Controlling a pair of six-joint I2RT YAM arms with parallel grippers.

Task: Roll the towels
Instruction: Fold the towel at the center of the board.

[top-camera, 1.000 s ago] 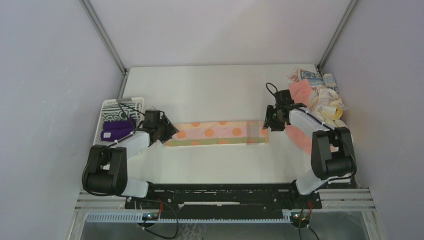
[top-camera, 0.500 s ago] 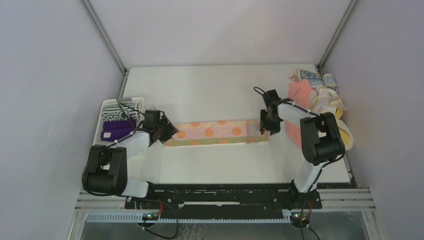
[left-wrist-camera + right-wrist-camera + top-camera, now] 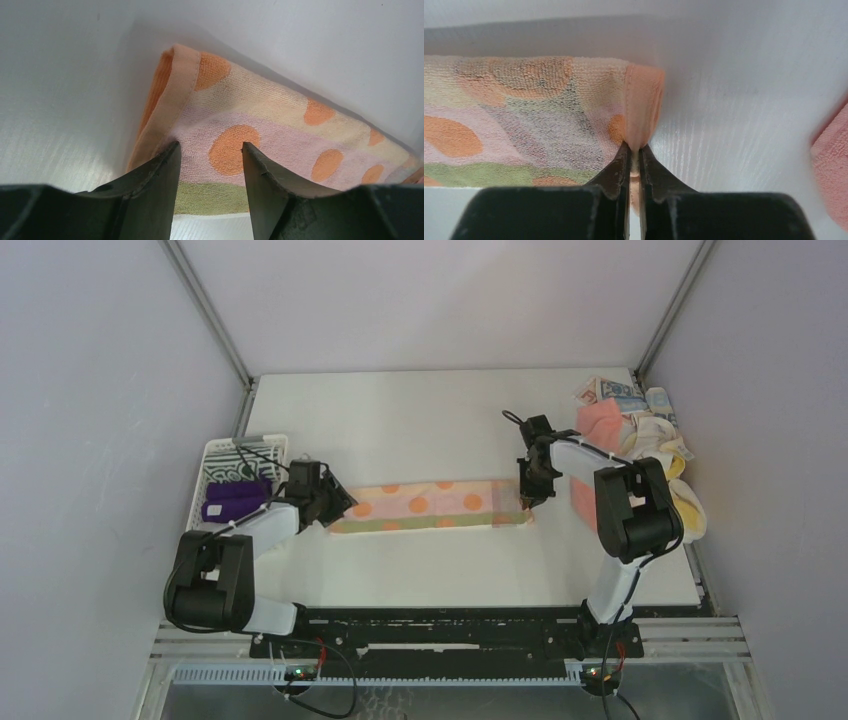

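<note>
— Towel [image 3: 435,505], where?
— Flat on the table [image 3: 420,420], a long spotted strip between my claws. My right claw [image 3: 634,150] pinches its orange end hem. My left claw [image 3: 210,152] is spread over the other end, an orange dot between the fingers.

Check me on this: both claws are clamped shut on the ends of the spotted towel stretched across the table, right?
Not quite. Only the right claw is clamped shut on an end of the spotted towel. The left wrist view shows the left claw open at the other end, jaws apart. The towel does lie stretched across the table.
</note>
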